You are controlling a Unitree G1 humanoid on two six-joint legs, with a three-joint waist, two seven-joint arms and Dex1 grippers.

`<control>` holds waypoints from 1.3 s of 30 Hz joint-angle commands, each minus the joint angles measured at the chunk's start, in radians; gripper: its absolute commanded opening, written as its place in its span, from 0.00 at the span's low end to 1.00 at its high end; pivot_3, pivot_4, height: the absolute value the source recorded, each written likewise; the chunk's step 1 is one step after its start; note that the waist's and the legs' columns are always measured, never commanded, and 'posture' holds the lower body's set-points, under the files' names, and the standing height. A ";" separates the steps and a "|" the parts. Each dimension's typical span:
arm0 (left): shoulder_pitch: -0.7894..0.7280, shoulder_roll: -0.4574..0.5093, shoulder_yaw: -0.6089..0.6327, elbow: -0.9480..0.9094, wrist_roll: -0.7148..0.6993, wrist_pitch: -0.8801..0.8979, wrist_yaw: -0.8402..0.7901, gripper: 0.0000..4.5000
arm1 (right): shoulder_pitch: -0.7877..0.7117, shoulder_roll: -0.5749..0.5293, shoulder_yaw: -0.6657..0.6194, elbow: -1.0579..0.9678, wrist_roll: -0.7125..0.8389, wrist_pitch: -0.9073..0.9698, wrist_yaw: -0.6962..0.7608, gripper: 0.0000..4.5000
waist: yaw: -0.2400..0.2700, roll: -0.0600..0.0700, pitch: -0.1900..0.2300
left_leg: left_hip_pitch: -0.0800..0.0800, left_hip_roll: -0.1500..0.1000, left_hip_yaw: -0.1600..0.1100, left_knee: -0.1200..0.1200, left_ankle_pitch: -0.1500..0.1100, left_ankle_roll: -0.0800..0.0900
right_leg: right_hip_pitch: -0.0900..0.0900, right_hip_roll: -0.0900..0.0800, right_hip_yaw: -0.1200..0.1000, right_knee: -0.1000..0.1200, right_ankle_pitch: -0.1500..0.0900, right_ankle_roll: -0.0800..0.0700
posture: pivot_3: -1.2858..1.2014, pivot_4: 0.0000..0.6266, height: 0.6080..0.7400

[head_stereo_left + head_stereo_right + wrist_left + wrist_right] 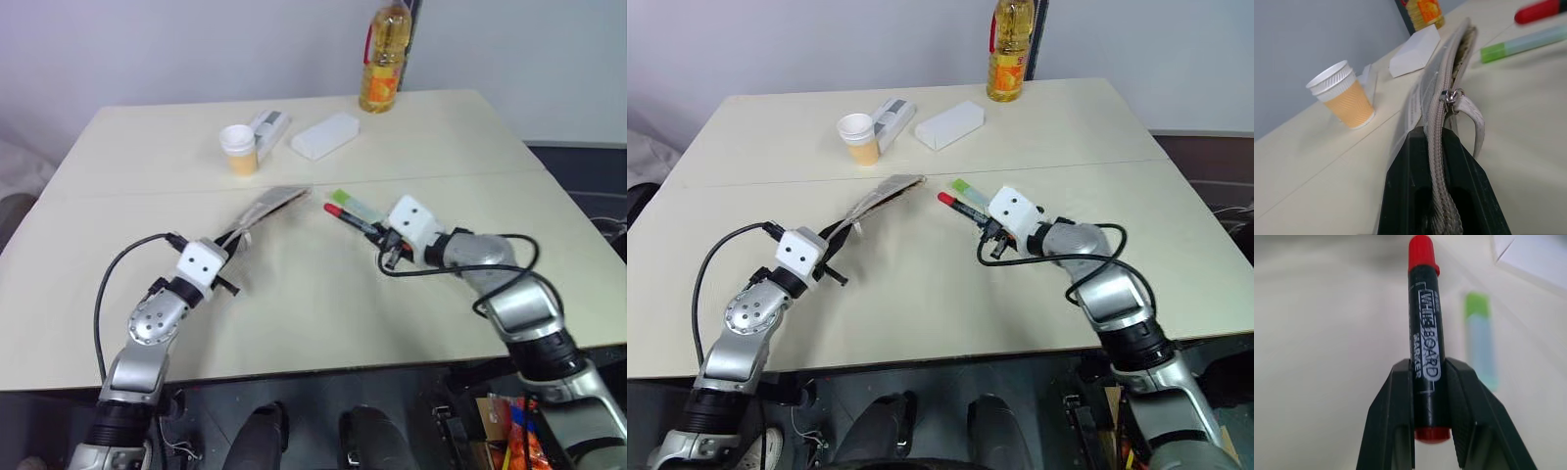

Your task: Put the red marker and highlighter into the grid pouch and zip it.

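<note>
Red-capped and dark-barrelled, the marker (1425, 333) is clamped between the two black fingers of the right hand (1431, 396), its red end back between them and its cap pointing out ahead, toward the pouch. It sits above the middle of the table (294, 323). Just beside it, on the far side, the highlighter (355, 207) lies flat on the table, green cap toward the pouch, free of the hand.

Across a short gap from the marker's cap, the pouch (266, 207) is held up on edge by the left hand (1437, 196), whose fingers are shut on its near end along the zipper. The zipper pull (1449, 95) sits near the fingers with its cord hanging down, and beyond it the mouth gapes open.

Toward the table's far edge stand a paper cup (238, 149), a white box (325, 134) and another small white object beside the cup; an oil bottle (384, 61) stands at the far edge.
</note>
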 commanded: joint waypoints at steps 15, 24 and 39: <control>-0.003 -0.009 -0.005 -0.059 -0.068 -0.019 -0.084 0.00 | -0.022 0.035 0.034 -0.048 -0.027 -0.019 0.010 0.09 | 0.003 0.000 0.000 | 0.000 0.000 0.000 0.000 0.000 0.000 | 0.000 0.000 0.001 0.000 0.000 0.000 | 0.52 0.24 1.00; 0.012 -0.007 -0.018 -0.076 -0.065 -0.012 -0.107 0.00 | -0.024 0.037 0.038 -0.052 -0.040 -0.015 0.019 0.09 | 0.003 0.000 0.000 | 0.000 0.000 0.000 0.000 0.000 0.000 | 0.000 0.000 0.001 0.000 0.000 0.000 | 0.52 0.24 1.00; 0.018 -0.004 -0.014 -0.069 -0.059 -0.004 -0.110 0.00 | -0.007 -0.020 -0.014 -0.086 -0.028 -0.009 0.049 0.09 | 0.002 0.000 0.000 | 0.000 0.000 0.000 0.000 0.000 0.000 | 0.000 0.000 0.000 0.000 0.000 0.000 | 0.52 0.24 1.00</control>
